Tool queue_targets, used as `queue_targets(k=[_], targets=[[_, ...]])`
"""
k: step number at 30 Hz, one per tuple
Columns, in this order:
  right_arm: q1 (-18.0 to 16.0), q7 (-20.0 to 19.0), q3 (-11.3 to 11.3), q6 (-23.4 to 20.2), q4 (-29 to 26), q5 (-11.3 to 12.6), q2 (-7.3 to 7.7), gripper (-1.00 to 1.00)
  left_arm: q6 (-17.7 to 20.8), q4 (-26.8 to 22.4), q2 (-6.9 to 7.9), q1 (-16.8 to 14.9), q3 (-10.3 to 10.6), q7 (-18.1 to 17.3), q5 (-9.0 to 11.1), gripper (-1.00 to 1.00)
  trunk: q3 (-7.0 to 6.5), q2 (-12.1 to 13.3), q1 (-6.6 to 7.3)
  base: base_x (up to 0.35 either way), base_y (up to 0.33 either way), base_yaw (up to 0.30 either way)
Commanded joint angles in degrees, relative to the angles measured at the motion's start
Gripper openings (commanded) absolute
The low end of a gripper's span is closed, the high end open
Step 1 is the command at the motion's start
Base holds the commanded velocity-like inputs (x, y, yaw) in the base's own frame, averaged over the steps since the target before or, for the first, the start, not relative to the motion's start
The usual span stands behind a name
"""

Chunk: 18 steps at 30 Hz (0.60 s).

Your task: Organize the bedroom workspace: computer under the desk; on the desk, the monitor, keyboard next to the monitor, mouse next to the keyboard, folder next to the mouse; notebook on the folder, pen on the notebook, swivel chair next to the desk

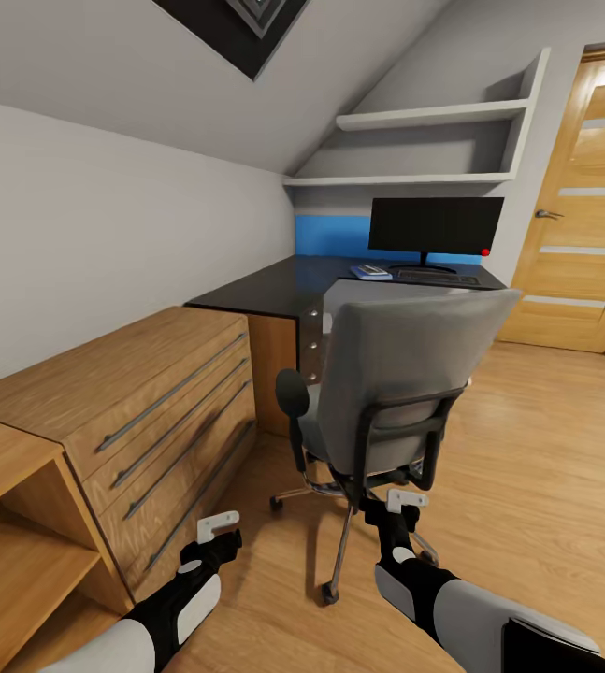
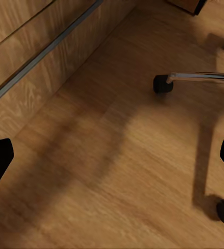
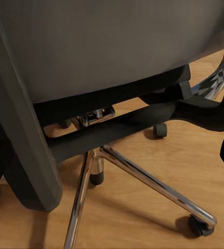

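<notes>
the chair (image 1: 391, 393) stood at 12 o'clock just beyond the spread, empty right hand (image 1: 407, 502), back toward it, tabletop (image 1: 274, 285) behind; left hand (image 1: 218, 526), also spread, hung farther off.

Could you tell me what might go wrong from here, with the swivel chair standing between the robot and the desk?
1. The right pincer sits close behind the swivel chair; a nudge could roll it on its casters into the desk.
2. The chair blocks the way to the keyboard and monitor, so reaching over it may be awkward.
3. The left pincer hangs near the wooden drawer chest, and turning could clip it.
</notes>
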<state>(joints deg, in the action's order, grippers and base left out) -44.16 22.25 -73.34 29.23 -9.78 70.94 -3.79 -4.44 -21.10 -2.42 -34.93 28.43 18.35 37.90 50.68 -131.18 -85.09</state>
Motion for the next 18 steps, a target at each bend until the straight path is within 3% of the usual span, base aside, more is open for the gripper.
queue_targets(k=[1,18], targets=[[-0.05,0.34,-0.49,0.13,-0.06,0.34,0.01,1.0,-0.3,0.0,0.03,-0.05,0.49,0.32,0.59,1.0,0.06,-0.02,0.01,0.009,0.0,0.0],[-0.05,0.34,-0.49,0.13,-0.06,0.34,0.01,1.0,-0.3,0.0,0.05,-0.05,0.49,0.4,0.67,1.0,0.06,-0.02,0.01,-0.064,-0.092,0.0]])
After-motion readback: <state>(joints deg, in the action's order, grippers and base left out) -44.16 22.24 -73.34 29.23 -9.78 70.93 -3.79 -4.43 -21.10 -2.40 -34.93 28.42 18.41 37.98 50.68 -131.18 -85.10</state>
